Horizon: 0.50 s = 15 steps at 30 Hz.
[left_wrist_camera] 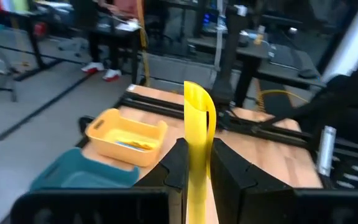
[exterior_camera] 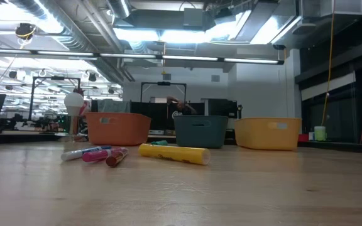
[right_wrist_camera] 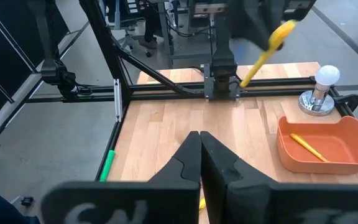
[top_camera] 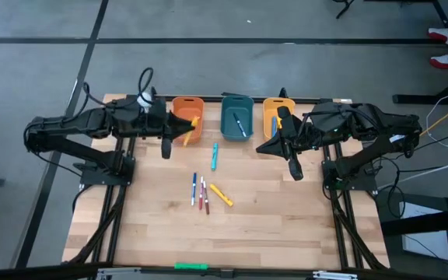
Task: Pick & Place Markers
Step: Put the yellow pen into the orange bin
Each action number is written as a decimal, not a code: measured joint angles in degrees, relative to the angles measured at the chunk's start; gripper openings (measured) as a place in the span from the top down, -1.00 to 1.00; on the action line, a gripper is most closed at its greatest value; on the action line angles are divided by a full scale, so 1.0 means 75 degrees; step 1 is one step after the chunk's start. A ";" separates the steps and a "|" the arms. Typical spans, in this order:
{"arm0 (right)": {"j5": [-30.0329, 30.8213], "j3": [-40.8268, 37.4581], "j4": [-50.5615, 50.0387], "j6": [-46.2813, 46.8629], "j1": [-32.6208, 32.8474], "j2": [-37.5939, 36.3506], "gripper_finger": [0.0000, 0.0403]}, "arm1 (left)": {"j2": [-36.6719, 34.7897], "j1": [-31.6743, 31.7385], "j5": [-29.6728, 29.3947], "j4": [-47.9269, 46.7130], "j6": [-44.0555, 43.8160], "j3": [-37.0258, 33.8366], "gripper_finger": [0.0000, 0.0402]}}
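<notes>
- Step in hand, as judged: dropping a yellow marker into the orange bin — best let go only once the tip hangs well inside the rim, low enough not to bounce out.
- Left gripper over the near edge of the orange bin, jaws pinching the yellow marker; in the left wrist view the marker stands straight up between the two dark fingers.
- Worth tilting the marker flat before opening, else risk of it tipping over the bin wall onto the table.
- Left arm stretched level across from the left table edge, wrist turned inward toward the bins.
- Right gripper waiting beside the yellow bin, just in front of it; jaws pressed together, holding nothing — seen in the right wrist view.
- Right arm folded in from the right side, elbow out, forearm level above the table.
- Teal bin between the other two, with a marker or two inside; one yellow marker already lying in the orange bin.
- Still loose on the table: teal marker just ahead of the bins, a close cluster of blue, white-bodied and red markers mid-table, fat yellow marker beside them.
- Green stick at the near table edge — not part of the job.
</notes>
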 joint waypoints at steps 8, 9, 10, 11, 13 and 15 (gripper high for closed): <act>-0.0002 0.0000 -0.0003 -0.0003 -0.0002 0.0000 1.00 | 0.0000 0.0570 -0.0691 -0.0073 0.0143 0.0155 0.82; 0.0000 0.0000 -0.0003 -0.0001 -0.0003 0.0000 1.00 | 0.0000 0.0678 -0.0698 -0.0094 0.0143 0.0163 0.82; 0.0000 0.0000 -0.0003 0.0002 -0.0003 0.0000 1.00 | 0.0000 0.0790 -0.0698 -0.0092 0.0143 0.0163 0.82; 0.0000 0.0000 -0.0003 0.0002 -0.0001 0.0000 1.00 | 0.0000 0.0897 -0.0701 -0.0095 0.0143 0.0163 0.82; 0.0000 0.0000 -0.0003 0.0003 -0.0001 0.0000 1.00 | 0.0000 0.1104 -0.0743 -0.0095 0.0143 0.0163 0.82; 0.0000 0.0000 -0.0003 0.0008 0.0000 0.0000 1.00 | 0.0000 0.1293 -0.0768 -0.0095 0.0186 0.0163 0.82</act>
